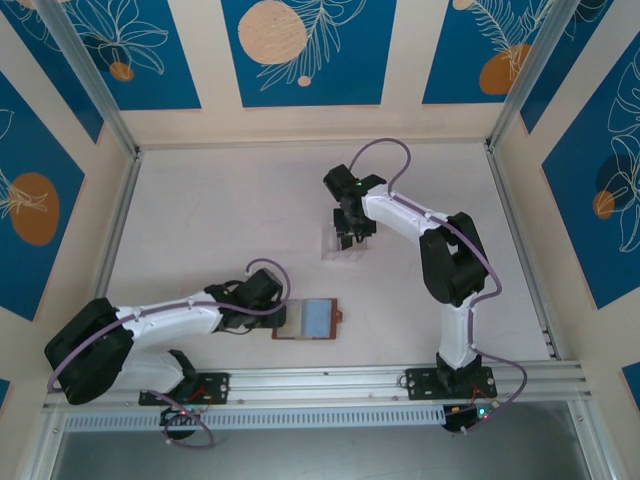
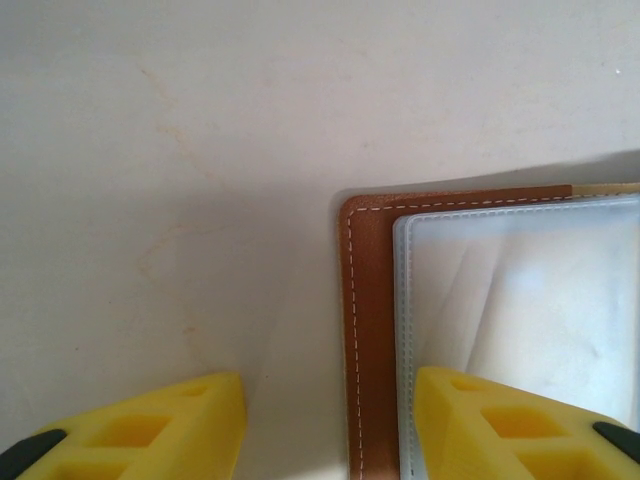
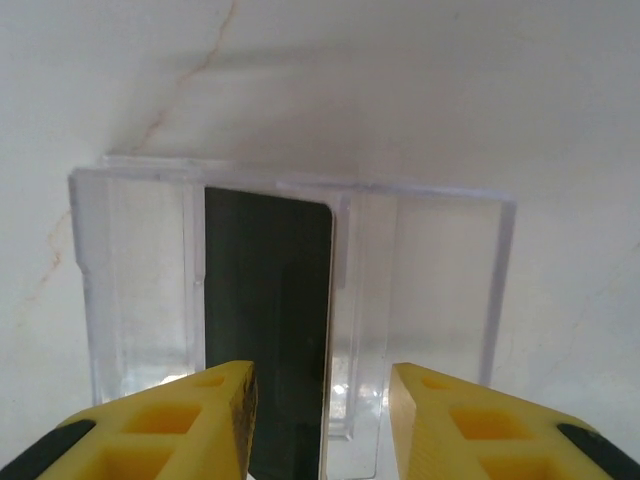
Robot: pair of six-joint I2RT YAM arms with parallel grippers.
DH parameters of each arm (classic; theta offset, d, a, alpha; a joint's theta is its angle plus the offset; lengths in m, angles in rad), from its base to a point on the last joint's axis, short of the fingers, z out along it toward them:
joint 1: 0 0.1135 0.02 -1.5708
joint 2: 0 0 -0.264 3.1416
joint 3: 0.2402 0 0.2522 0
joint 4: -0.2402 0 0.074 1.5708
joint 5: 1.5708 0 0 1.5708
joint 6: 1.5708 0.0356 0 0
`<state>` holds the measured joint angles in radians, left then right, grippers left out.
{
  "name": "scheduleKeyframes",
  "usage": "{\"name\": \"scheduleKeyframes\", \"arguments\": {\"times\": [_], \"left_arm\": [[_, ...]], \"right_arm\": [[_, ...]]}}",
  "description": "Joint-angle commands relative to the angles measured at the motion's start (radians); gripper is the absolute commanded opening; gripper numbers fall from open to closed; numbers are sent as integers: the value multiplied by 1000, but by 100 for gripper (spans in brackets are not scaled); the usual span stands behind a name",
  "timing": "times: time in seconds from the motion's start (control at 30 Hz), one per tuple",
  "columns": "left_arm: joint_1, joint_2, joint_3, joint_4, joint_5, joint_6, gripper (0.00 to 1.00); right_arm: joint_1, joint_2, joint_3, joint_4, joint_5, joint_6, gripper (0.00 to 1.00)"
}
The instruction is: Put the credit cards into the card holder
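The card holder (image 1: 312, 319) lies open on the table, brown leather (image 2: 365, 330) framing a pale grey-blue pocket. My left gripper (image 1: 283, 316) (image 2: 330, 432) is open low over its left edge: the brown border runs between the yellow fingers and the right finger (image 2: 520, 430) sits over the pocket. One black credit card (image 3: 266, 320) stands upright in a clear plastic stand (image 3: 440, 280). My right gripper (image 1: 348, 236) (image 3: 320, 425) is open around that card, with the left finger (image 3: 190, 425) close against it and a gap before the right finger.
The clear stand (image 1: 345, 244) sits mid-table, beyond and right of the card holder. Aluminium frame posts and patterned walls border the pale table (image 1: 200, 210). A rail (image 1: 330, 385) runs along the near edge between the arm bases.
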<state>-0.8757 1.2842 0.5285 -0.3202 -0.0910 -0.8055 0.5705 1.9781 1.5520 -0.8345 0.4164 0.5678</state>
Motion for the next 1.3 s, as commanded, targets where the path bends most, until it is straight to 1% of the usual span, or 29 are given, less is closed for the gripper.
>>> {"name": "scheduleKeyframes", "arguments": {"times": [0.0, 0.1, 0.2, 0.37, 0.67, 0.97, 1.1, 1.27], "left_arm": [[-7, 52, -54, 37, -20, -13, 49], [-6, 57, -55, 46, -16, -19, 48], [-8, 57, -55, 46, -18, -22, 48], [-8, 57, -55, 44, -19, -27, 48], [-11, 67, -62, 61, -13, -35, 48], [-14, 82, -64, 74, -9, -38, 48], [-13, 86, -65, 79, -7, -39, 47], [-12, 93, -68, 84, -6, -40, 48]], "right_arm": [[6, -51, -45, 15, -49, 6, 41], [-6, -67, -72, 23, -85, -7, 40], [-6, -72, -81, 24, -93, -18, 36], [0, -95, -107, 39, -93, -26, 35], [-2, -80, -82, 53, -85, -59, 35], [-23, -69, -56, 84, -167, -80, 34], [-34, -70, -52, 89, -191, -83, 29], [-36, -88, -54, 97, -207, -88, 27]]}}
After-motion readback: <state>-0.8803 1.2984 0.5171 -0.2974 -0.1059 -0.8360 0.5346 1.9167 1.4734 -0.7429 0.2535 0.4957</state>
